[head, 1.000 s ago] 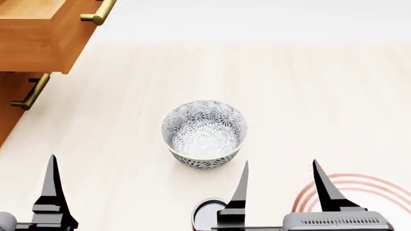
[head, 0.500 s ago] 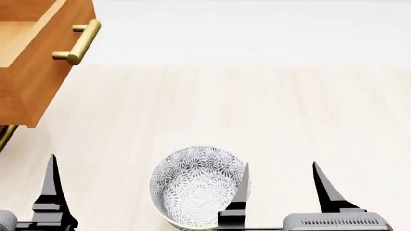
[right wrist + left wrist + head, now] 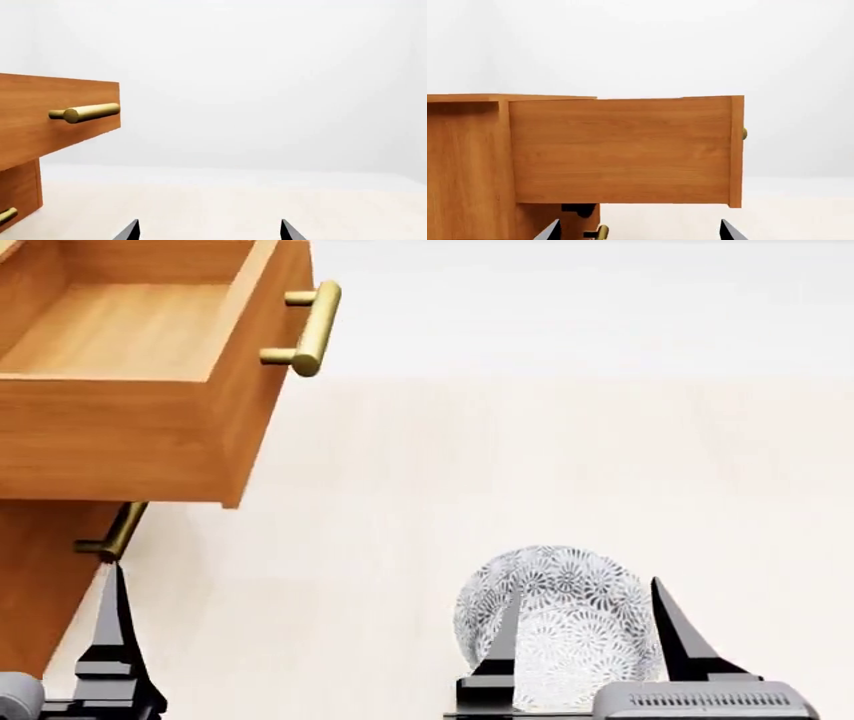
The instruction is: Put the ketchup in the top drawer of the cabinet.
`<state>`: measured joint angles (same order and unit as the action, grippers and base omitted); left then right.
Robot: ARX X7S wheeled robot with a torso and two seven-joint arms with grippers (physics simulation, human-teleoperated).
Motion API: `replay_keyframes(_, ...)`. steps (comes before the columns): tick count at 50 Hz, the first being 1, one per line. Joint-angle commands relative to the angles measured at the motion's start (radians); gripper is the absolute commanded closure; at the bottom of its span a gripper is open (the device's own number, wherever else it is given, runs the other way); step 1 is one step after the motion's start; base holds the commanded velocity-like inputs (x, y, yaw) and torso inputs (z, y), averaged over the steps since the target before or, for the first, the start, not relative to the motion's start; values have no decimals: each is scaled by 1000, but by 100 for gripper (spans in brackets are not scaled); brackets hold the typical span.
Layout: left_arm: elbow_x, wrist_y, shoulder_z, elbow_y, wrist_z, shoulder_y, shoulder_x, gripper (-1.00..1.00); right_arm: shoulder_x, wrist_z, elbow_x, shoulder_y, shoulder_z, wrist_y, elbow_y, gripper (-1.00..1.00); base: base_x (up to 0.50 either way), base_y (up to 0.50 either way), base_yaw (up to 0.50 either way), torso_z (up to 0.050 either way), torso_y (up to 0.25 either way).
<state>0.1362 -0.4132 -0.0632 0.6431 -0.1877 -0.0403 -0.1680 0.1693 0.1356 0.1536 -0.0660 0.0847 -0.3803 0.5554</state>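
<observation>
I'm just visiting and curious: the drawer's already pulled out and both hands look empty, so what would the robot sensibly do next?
Probably look back down to find the ketchup, which shows in none of these views. The top drawer stands open and empty, so the drop-off is ready. Both the left hand and right hand are open and hold nothing; only a patterned bowl sits in front.

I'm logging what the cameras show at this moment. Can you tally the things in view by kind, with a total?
Cabinet: 1
Open top drawer: 1
Brass handles, upper and lower: 2
Patterned bowl: 1
Grippers, left and right: 2
Ketchup: 0, not in any view
Total: 7
</observation>
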Motion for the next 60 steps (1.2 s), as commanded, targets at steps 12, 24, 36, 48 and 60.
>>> replay_keyframes(12, 14, 1, -7, 0, -19, 0, -15, -100, 15, 19, 4, 1, 16, 16, -18, -100, 0, 500, 0, 0, 0)
replay_keyframes(24, 20, 11, -16, -19, -30, -5, -25, -100, 31, 34, 16, -18, 29, -17, 3, -100, 0, 277, 0, 0, 0)
replay_keyframes(36, 32, 18, -25, -23, -44, -7, -38, -100, 39, 45, 25, -17, 36, -11, -1, -100, 0, 0, 0, 0, 0)
replay_keyframes(48, 41, 24, -32, -29, -57, -9, -49, -100, 45, 50, 19, -2, 48, 56, -51, -100, 0, 217, 0, 0, 0)
replay_keyframes(60, 48, 25, -41, -30, -70, -11, -59, -100, 59, 53, 31, 2, 44, 78, -39, -100, 0, 0, 0, 0, 0)
